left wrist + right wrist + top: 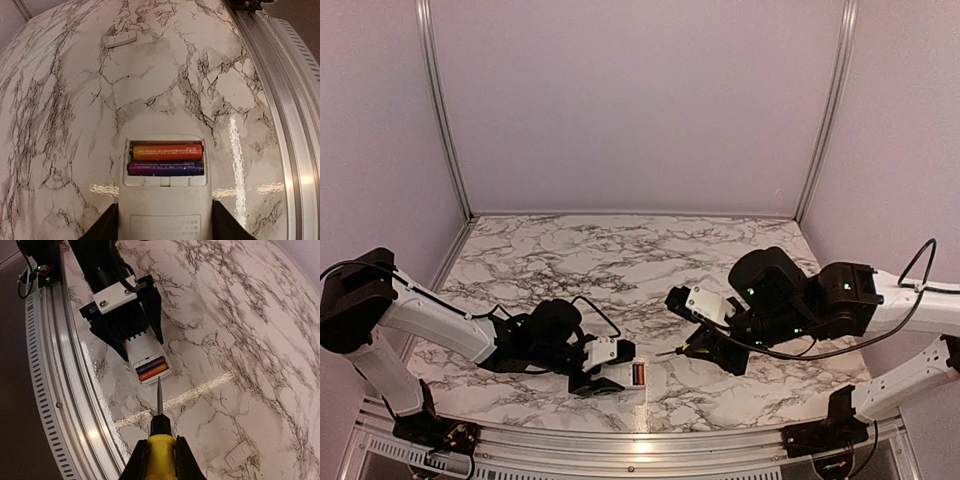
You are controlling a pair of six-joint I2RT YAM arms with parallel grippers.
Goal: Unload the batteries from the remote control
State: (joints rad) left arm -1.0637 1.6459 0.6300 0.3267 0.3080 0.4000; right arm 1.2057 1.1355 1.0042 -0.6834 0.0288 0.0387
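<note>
The white remote control (165,210) lies on the marble table near the front edge, its open battery compartment facing up. My left gripper (165,225) is shut on its body, with black fingers (102,227) on both sides. Two batteries lie side by side in the compartment, one orange (167,151) and one dark purple (166,168). They also show in the top view (638,374) and the right wrist view (151,369). My right gripper (161,467) is shut on a yellow-handled screwdriver (161,450). Its thin tip (159,390) points at the remote's compartment end, just short of the orange battery.
The small white cover plate (120,39) lies loose on the marble away from the remote, and shows beside my right gripper in the right wrist view (238,455). The aluminium rail (285,125) runs along the table's front edge, close to the remote.
</note>
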